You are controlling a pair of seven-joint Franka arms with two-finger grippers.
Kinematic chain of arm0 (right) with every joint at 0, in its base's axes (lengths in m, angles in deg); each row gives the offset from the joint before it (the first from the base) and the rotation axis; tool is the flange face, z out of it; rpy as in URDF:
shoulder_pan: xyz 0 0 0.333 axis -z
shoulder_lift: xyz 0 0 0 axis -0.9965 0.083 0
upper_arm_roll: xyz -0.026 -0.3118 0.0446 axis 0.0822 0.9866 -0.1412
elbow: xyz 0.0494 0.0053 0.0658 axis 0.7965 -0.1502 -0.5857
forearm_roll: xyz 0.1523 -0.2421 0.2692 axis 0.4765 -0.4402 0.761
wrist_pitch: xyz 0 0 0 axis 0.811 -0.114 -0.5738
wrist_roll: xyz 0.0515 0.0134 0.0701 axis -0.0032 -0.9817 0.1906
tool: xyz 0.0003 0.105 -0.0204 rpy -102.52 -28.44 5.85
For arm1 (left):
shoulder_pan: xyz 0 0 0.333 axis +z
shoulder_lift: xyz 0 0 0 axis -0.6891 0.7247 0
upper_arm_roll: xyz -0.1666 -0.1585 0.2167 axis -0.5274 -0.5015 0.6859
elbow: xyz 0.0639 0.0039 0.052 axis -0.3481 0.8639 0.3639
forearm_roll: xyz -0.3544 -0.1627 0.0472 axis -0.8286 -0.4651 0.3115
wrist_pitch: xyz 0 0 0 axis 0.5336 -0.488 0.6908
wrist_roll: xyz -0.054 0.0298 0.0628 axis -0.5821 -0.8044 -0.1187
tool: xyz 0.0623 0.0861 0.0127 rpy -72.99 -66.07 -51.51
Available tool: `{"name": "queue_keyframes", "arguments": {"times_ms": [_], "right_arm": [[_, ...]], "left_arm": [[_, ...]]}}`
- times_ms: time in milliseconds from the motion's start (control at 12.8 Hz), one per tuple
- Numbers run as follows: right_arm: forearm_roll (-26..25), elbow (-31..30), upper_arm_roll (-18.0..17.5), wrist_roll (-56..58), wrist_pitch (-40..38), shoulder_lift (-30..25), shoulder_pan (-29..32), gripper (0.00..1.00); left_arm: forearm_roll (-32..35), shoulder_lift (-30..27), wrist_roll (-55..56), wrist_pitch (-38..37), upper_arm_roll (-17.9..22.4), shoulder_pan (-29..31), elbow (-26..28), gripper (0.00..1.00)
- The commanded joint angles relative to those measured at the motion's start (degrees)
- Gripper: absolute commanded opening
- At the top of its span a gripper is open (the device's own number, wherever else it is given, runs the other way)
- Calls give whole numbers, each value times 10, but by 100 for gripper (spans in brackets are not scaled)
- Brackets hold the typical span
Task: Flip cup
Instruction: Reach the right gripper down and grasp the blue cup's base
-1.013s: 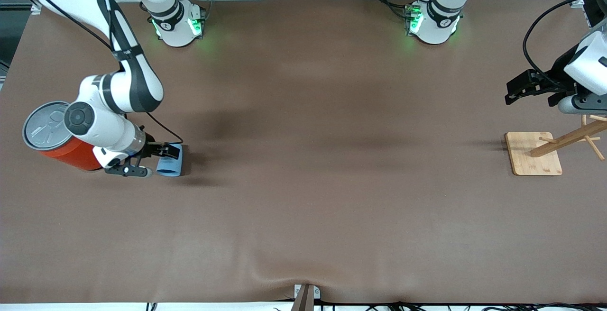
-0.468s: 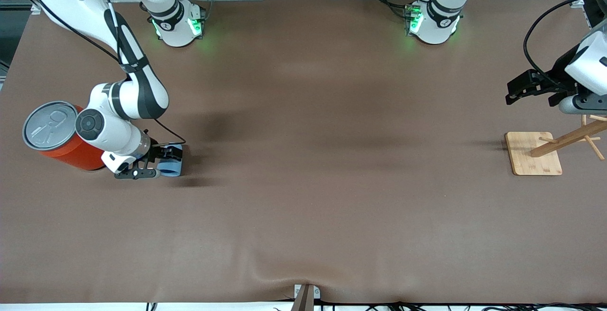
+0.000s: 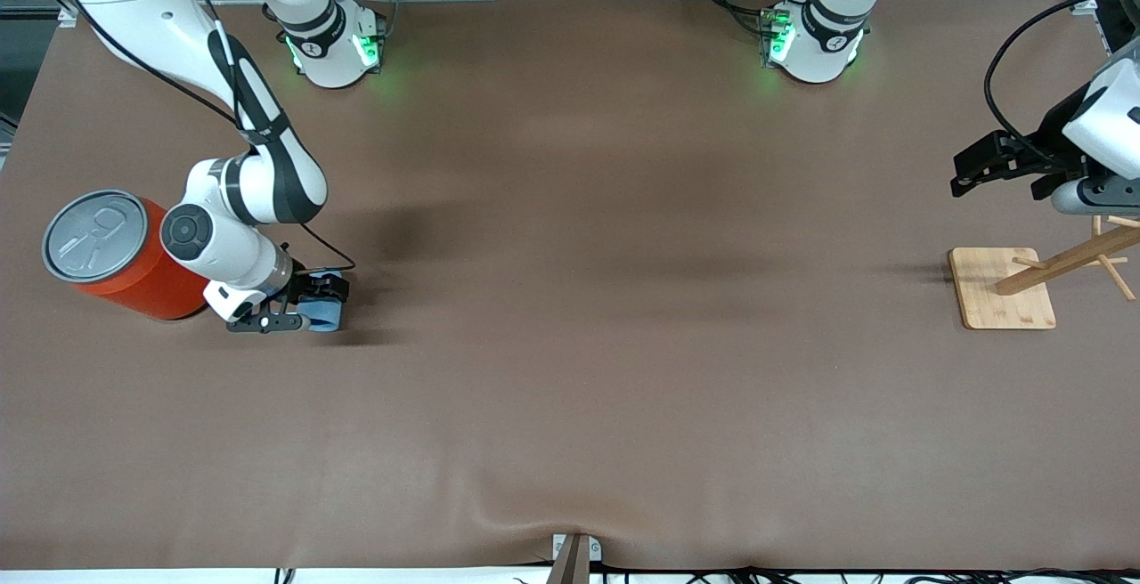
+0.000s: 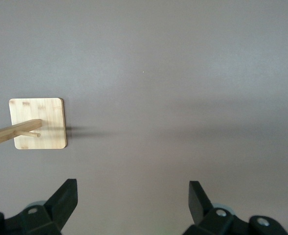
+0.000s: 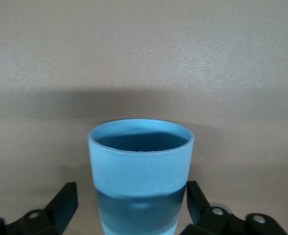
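The light blue cup (image 3: 326, 313) lies on its side on the brown table, its mouth turned toward the front edge of the table. The right wrist view looks along the cup (image 5: 141, 164) to its darker blue inside. My right gripper (image 3: 305, 303) is low at the table and straddles the cup's body; in its wrist view the right gripper (image 5: 132, 197) has one finger against the cup wall, while the other finger (image 5: 65, 198) stands a small gap off it. My left gripper (image 3: 969, 173) waits, open, above bare table at its own end, and its own view shows the left gripper (image 4: 131, 193) with nothing between the fingers.
A large orange can (image 3: 134, 281) with a grey lid stands right beside the right wrist, on the side away from the cup. A wooden peg stand on a square base (image 3: 1002, 290) sits under the left arm, and the base (image 4: 38, 123) also shows in the left wrist view.
The right gripper has slid toward the left arm's end, and its fingers have only just begun to close. The cup and the left arm have not moved.
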Motion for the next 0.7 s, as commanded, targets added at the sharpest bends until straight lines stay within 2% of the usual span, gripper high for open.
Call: {"name": "queue_keyframes", "arguments": {"times_ms": [0,78,234,312,468,623], "right_arm": [[2,-7,-4,15,10,-1,3,39],[2,-4,-4,15,8,-1,2,28],[2,19,-6,19,-2,-2,-7,27],[2,45,-13,32,-35,-3,-10,27],[6,111,-43,26,-110,-2,-11,27],[5,176,-65,34,-132,9,-21,27]], "left_arm": [[-2,2,-6,2,1,2,-3,100],[-2,2,-6,2,1,2,-3,100],[-2,2,-7,2,1,2,-3,100],[-2,2,-6,2,1,2,-3,100],[-2,6,-7,2,2,3,-3,100],[-2,8,-7,2,1,3,-4,100]]}}
